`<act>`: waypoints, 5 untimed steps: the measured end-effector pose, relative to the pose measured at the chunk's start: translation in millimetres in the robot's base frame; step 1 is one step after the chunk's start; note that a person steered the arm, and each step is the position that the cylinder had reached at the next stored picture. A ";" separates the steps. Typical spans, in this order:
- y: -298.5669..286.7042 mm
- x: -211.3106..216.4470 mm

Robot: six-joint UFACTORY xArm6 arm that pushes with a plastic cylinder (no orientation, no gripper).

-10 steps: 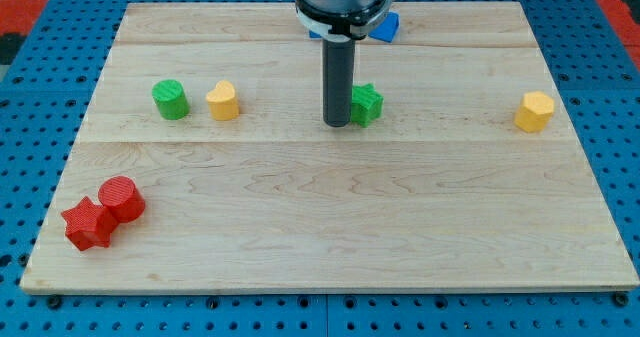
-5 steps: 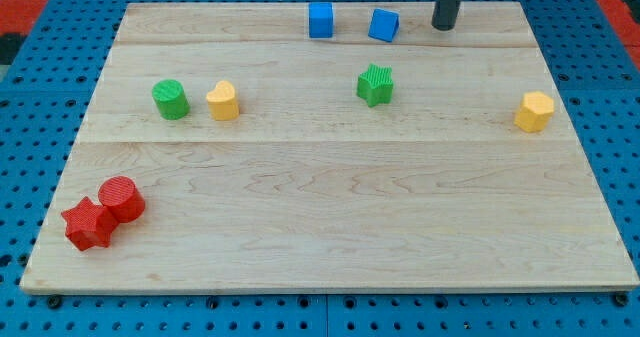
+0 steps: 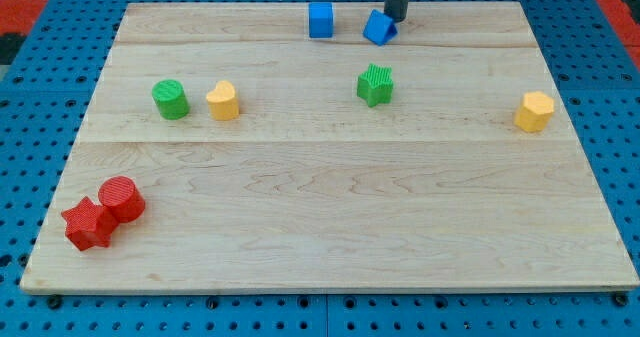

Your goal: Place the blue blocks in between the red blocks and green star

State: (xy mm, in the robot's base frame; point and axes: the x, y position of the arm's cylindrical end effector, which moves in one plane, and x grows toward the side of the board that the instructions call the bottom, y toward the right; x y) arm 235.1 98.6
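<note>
A: Going from the view's left, what lies on the worktop (image 3: 330, 237)?

B: At the bottom left, a red star block (image 3: 87, 224) and a red cylinder (image 3: 121, 197) touch each other. Higher up stand a green cylinder (image 3: 171, 99) and, just beside it, a yellow block (image 3: 223, 101) of rounded shape. At the top edge, near the middle, sits a blue cube (image 3: 320, 20). Near it, to the right, is a second blue block (image 3: 379, 27). The green star (image 3: 375, 85) lies below those two. Far right there is a yellow hexagonal block (image 3: 534, 111).

A: And the arm?

B: It has no hand, only a rod, so nothing opens or holds. The tip (image 3: 396, 19) touches, or almost touches, the upper right side of the second blue block.

A: What could go wrong from here?

B: The contact seems to be near a corner and not on a flat face. A push there would probably turn the block, and it may slide off the tip. A push toward the view's left could also knock it into the blue cube. Both blocks are close to the top edge, so a wrong direction could send one off the worktop.

A: Which way do the blue blocks point?

B: The cube stands square to the worktop edges. The second one is turned, with a corner toward the view's bottom. Neither shows a clear long axis. The path to the space between the reds and the green star runs down and left.
</note>
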 end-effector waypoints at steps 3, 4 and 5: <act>-59.9 -7.0; -91.1 28.1; -105.9 67.5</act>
State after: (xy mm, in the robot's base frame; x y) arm 302.6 -7.3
